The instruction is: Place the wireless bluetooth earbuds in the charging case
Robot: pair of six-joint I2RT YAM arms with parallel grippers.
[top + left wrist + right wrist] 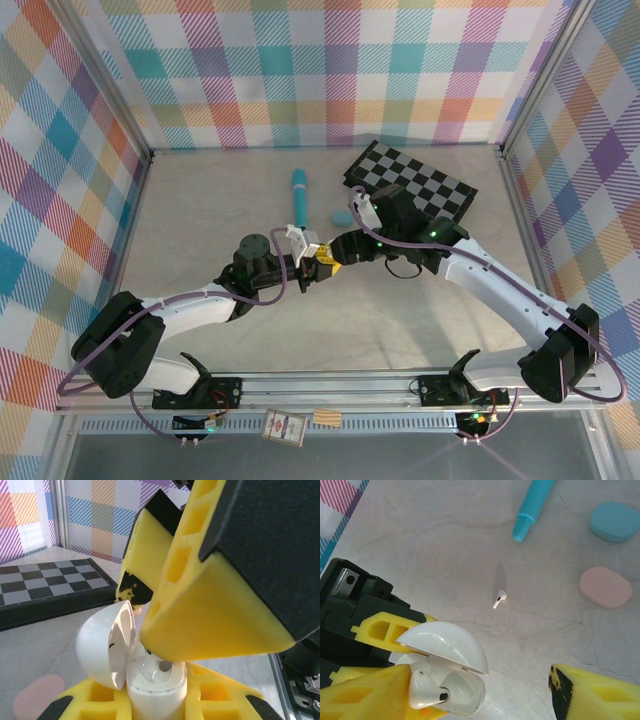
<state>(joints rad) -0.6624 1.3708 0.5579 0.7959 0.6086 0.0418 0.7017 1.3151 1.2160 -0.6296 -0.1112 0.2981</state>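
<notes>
**Student:** What does the left pincer [156, 702] hold?

**Tutor:** Its yellow padded fingers [90, 697] are clamped on the base of a white, pebble-shaped plastic charging case [156, 682]. The case is held upright above the pale marbled surface [445, 555]. The hinged lid [107, 645] stands open, tipped to one side.

**Student:** And the right pincer [482, 697]?

**Tutor:** Its jaws are wide apart and grip nothing. In the right wrist view, one yellow finger [365, 697] lies alongside the charging case. The other finger [595, 695] stands well apart from it. In the left wrist view, one of these fingers [215, 615] hangs just over the open mouth of the case.

**Student:** Where are the earbuds?

**Tutor:** One small white plastic earbud [427, 692] lies in the mouth of the charging case, just beside the right pincer's nearer finger. Whether the two touch, and how deep the earbud sits, cannot be told. A second white earbud [499, 598] lies on the surface, apart from both pincers.

**Student:** What else is on the surface?

**Tutor:** Beyond the second white earbud lie a long teal plastic pen [532, 507], a closed light blue oval case [615, 521] and a closed pink oval case [605, 586]. None of the three touches another. In the overhead view a black-and-grey chequered board [410, 185] lies towards the far right. The two pincers meet near the middle of the surface, in front of the board.
</notes>
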